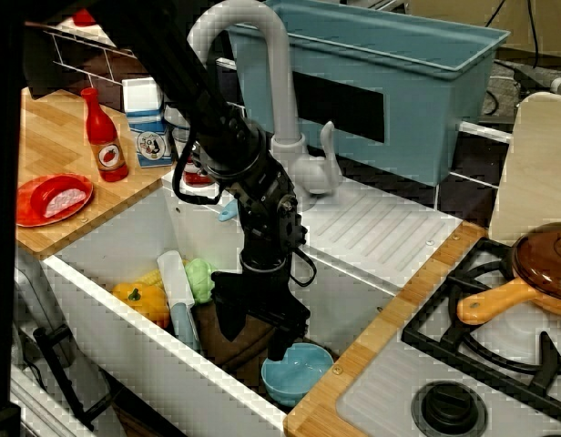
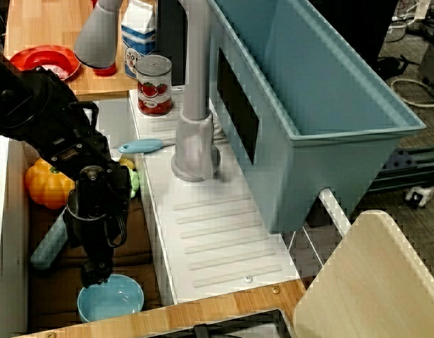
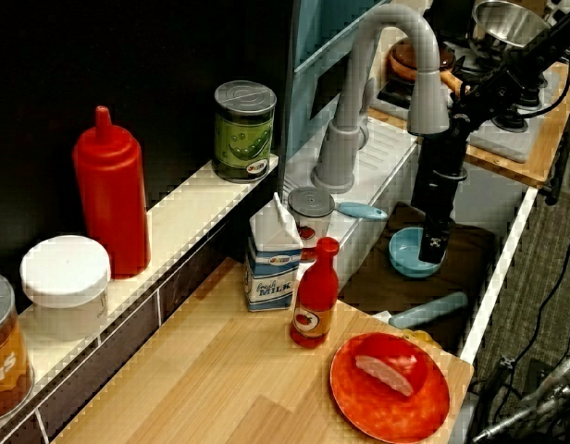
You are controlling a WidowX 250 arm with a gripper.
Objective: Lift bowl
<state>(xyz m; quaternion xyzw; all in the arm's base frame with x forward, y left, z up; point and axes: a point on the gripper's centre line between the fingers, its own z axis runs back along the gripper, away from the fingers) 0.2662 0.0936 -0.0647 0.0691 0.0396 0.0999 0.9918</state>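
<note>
We lower the gripper point(image 1: 262, 339), spread, over the bowl point(image 1: 297, 373) rim at 9 o'clock, ready to pinch it.

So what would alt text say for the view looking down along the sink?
A black robot gripper reaches into a sink, its tip at the rim of a small light-blue bowl. An orange pepper lies behind; a tomato can and grey tap stand on the drainboard.

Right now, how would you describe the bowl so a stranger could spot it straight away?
Find the white sink set in the wooden counter beside the stove. The bowl sits on the sink floor in the corner nearest the stove, right under the robot's hand. It is small, round, shallow and light blue, unlike the orange pepper nearby.
</note>
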